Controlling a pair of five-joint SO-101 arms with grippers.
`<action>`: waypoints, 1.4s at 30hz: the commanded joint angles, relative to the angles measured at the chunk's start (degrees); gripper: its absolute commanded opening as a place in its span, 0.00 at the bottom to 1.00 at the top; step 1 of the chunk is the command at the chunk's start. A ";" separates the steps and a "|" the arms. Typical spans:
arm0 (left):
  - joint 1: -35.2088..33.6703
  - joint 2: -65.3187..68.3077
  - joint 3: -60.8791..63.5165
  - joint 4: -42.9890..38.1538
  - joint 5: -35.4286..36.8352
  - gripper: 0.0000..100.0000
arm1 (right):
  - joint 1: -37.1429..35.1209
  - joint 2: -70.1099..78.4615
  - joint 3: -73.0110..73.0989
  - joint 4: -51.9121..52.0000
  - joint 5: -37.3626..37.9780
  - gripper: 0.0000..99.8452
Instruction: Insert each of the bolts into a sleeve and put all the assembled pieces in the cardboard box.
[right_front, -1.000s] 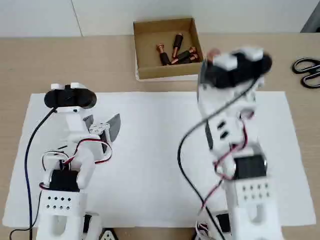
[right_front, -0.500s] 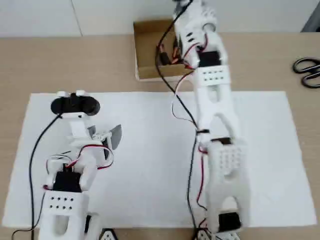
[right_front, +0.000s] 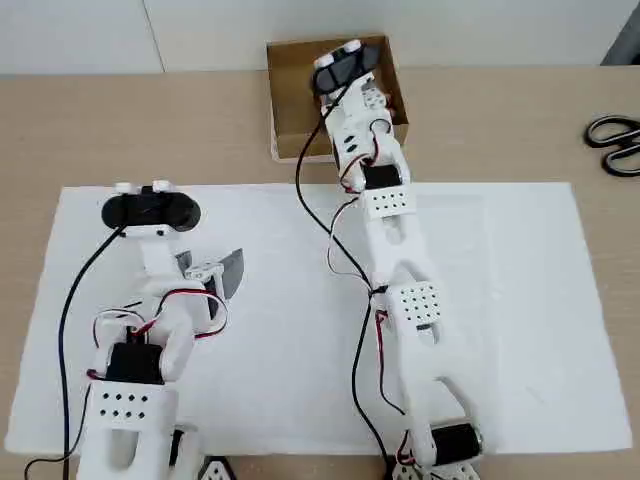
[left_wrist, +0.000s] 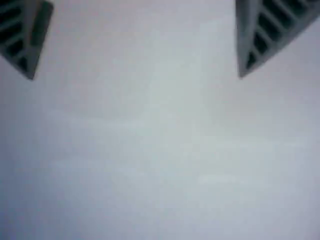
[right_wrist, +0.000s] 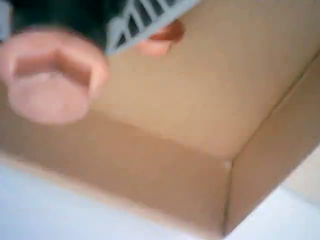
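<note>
The cardboard box (right_front: 288, 112) stands at the table's far edge. My right arm stretches forward over the paper, and my right gripper (right_front: 347, 78) is down inside the box. In the right wrist view that gripper (right_wrist: 95, 37) is shut on an assembled piece (right_wrist: 50, 75), a copper bolt head on a dark sleeve, just above the box's floor (right_wrist: 175, 115). Another copper bolt head (right_wrist: 161, 41) lies behind the grey finger (right_wrist: 145, 20). My left gripper (right_front: 210, 262) hangs open and empty over the white paper (left_wrist: 150, 160) at the left.
A white paper sheet (right_front: 290, 340) covers most of the table between the arms. Black scissors (right_front: 615, 140) lie at the far right on the bare wood. The arm hides the other pieces in the box.
My right arm has swung from beside the box's right side, stretched forward and gone down into the box with the piece. The left arm has barely moved.
</note>
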 joint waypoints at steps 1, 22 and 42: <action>-0.35 -1.05 -0.31 0.26 -0.35 0.25 | 0.75 0.48 -4.13 -1.80 0.18 0.01; -0.44 -1.05 -0.31 0.44 -0.35 0.25 | 1.01 -0.13 -6.68 4.79 0.18 0.20; 0.00 -0.79 -0.57 0.35 -0.18 0.25 | 8.13 -40.66 -6.51 64.13 -7.91 0.20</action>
